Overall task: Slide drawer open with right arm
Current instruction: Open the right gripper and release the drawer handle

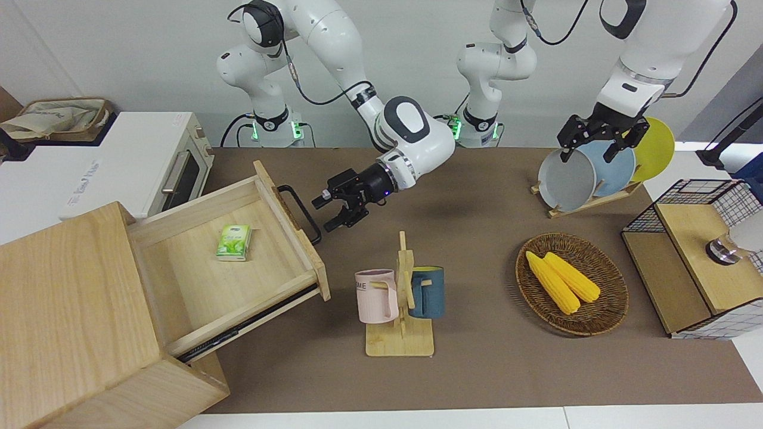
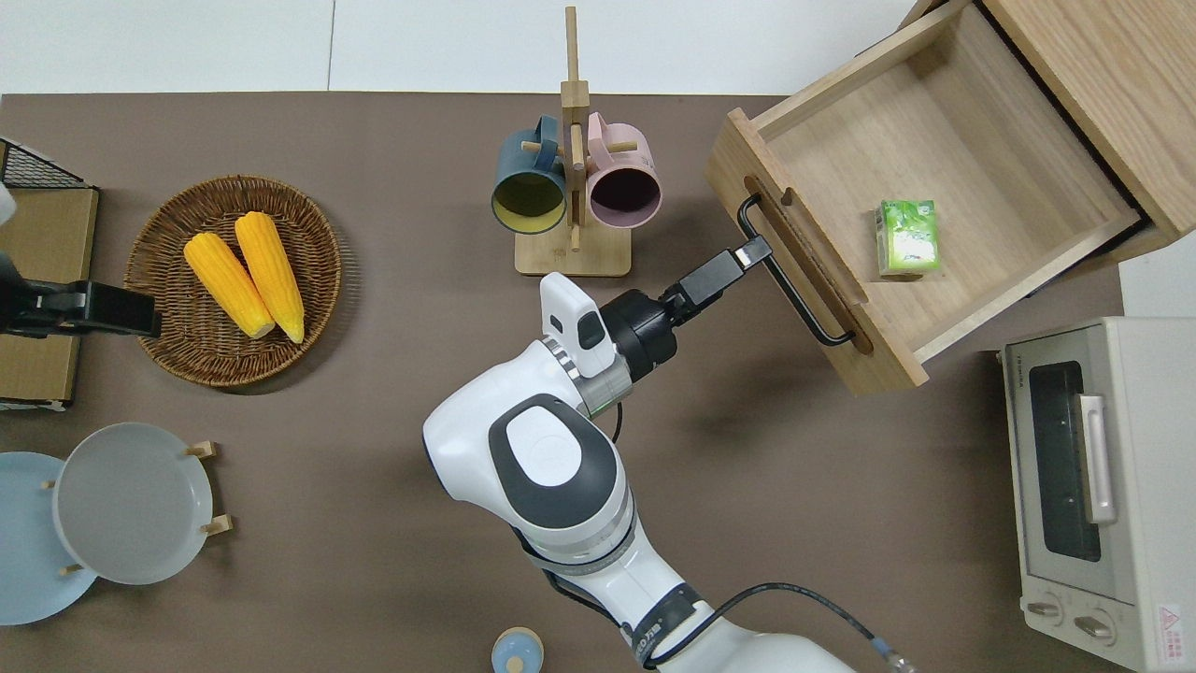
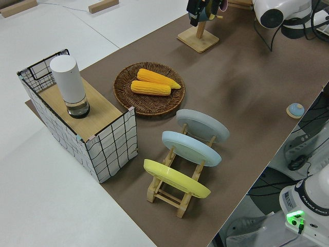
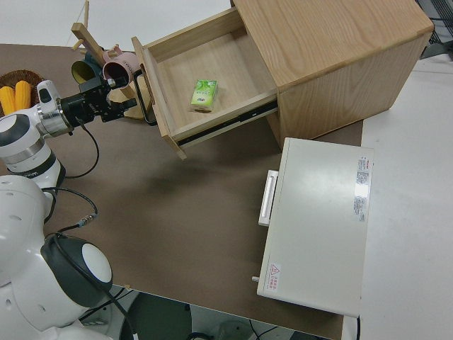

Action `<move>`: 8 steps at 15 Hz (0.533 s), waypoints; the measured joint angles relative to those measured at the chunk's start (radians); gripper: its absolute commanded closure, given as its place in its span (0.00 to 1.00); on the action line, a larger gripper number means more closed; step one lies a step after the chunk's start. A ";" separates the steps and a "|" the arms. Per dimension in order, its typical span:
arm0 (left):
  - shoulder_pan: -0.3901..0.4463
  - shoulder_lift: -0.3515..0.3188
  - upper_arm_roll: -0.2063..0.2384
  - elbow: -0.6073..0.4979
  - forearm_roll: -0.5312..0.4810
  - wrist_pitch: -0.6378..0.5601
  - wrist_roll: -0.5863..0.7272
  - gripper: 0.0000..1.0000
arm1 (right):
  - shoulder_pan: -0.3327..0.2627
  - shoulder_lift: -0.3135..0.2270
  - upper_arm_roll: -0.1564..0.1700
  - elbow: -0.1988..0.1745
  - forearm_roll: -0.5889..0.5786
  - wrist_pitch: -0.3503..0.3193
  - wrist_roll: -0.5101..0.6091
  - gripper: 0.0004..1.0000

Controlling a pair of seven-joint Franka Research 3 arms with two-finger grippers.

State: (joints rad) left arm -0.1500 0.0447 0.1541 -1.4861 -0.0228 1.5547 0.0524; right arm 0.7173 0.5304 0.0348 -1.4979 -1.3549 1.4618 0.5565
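Observation:
The drawer (image 1: 197, 286) stands pulled well out of the big pale wooden box (image 1: 65, 310) at the right arm's end of the table. A small green packet (image 1: 234, 242) lies inside it. Its black loop handle (image 1: 304, 214) faces the middle of the table. My right gripper (image 1: 331, 213) is open, its fingers spread and level with the handle, just clear of it. In the overhead view the right gripper (image 2: 752, 252) shows its tip right at the handle (image 2: 794, 290). The left arm is parked, its gripper (image 1: 590, 154) open.
A wooden mug stand (image 1: 399, 298) with a pink and a blue mug is close to the drawer's front corner. A white toaster oven (image 1: 119, 167) sits beside the box, nearer to the robots. A basket of corn (image 1: 571, 283), a plate rack (image 1: 587, 179) and a wire-mesh rack (image 1: 697, 262) occupy the left arm's end.

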 measured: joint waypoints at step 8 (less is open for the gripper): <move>0.000 0.000 0.000 0.000 0.000 0.000 0.000 0.00 | -0.008 -0.106 -0.006 0.100 0.345 -0.003 0.000 0.02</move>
State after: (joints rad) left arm -0.1500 0.0447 0.1541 -1.4861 -0.0228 1.5547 0.0524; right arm 0.7095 0.4245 0.0286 -1.3982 -1.0095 1.4589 0.5565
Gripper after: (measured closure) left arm 0.000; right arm 0.018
